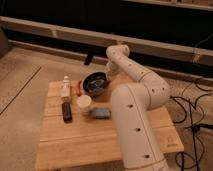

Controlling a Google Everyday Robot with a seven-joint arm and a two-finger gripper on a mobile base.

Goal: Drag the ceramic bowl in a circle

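Glossy ceramic bowl (pixel 95 82) beside the claw (pixel 107 80), matt wooden table (pixel 100 137).

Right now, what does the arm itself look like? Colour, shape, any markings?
The arm is glossy off-white, built from thick rounded tubular segments with bulbous joints. Small dark round dots run along the shells. No external cables or sleeves show on it. The end effector sits at the far right rim of the ceramic bowl, mostly hidden behind the wrist, so its detail is unclear.

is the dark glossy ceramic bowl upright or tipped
Upright: the dark glossy ceramic bowl sits flat on the wooden table, rim up. The gripper is at its right edge.
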